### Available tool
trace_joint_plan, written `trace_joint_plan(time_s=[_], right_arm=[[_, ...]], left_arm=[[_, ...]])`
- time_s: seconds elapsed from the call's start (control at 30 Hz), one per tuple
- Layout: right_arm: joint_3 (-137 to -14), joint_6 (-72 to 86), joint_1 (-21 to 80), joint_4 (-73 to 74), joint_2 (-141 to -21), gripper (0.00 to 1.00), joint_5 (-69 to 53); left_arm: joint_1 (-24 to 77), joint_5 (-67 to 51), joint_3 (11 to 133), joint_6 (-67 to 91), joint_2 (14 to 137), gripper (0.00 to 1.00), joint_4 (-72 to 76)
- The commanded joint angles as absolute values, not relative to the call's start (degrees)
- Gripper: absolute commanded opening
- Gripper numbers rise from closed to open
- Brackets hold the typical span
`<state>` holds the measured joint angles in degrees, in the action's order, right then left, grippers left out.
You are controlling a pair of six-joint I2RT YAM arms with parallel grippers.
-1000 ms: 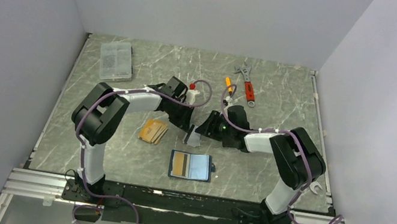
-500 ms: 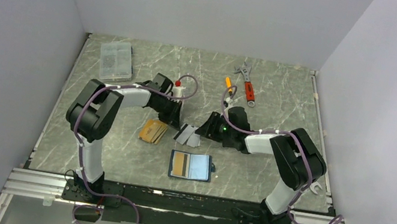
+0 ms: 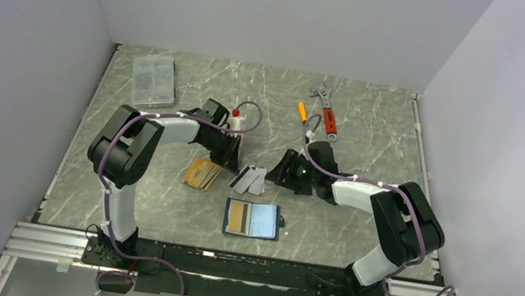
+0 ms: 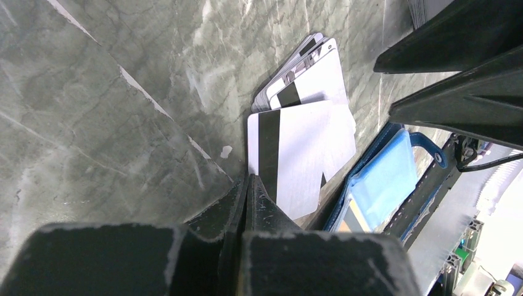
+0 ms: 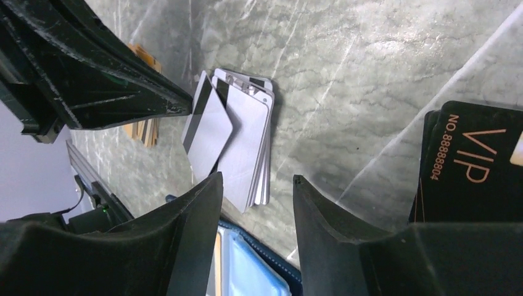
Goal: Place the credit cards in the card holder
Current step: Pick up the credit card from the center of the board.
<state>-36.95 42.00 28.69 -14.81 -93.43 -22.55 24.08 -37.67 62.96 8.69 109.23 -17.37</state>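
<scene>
- Card holder (image 3: pixel 263 221): open flat on the table, nearest the arm bases, pale blue inside up. Long axis runs left to right.
- Top white-grey card (image 4: pixel 302 154): just beyond the holder, askew on the white-grey stack (image 3: pixel 252 182). Long axis follows its black stripe, slanting across the table.
- Orange-tan cards (image 3: pixel 203 173): left of the stack.
- Left gripper (image 4: pixel 247 185): fingers together, apparently pinching the top card's striped edge. The holder lies nearward and rightward, so this arm serves.
- Right gripper (image 5: pixel 254 182): fingers apart, empty, just right of the stack.
- Black cards (image 5: pixel 475 160): beside it.

Clear box (image 3: pixel 153 79) back-left; wrench (image 3: pixel 327 111) (red-handled) back-right.
</scene>
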Motion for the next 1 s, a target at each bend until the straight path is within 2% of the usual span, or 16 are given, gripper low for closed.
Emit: trace_joint_plan(time_s=[0.0,0.33,0.67,0.97], right_arm=[[-36.55,42.26,28.60,-13.16,-90.07,0.49,-23.98],[-35.96,49.22,31.49,-28.79,-97.68,0.46,-35.53],[-37.18,52.95,31.88,-31.97,-103.76,0.45,-33.70],[-37.09,56.63,31.98,-33.05,-107.16,0.38,-30.54]], left_arm=[[24.35,-37.89,63.11,8.32,107.67,0.00,-16.48],[24.35,-37.56,63.10,8.26,107.45,0.00,-16.44],[24.35,-37.62,63.17,8.44,107.14,0.00,-16.47],[24.34,-40.08,62.37,9.51,107.09,0.00,-15.38]])
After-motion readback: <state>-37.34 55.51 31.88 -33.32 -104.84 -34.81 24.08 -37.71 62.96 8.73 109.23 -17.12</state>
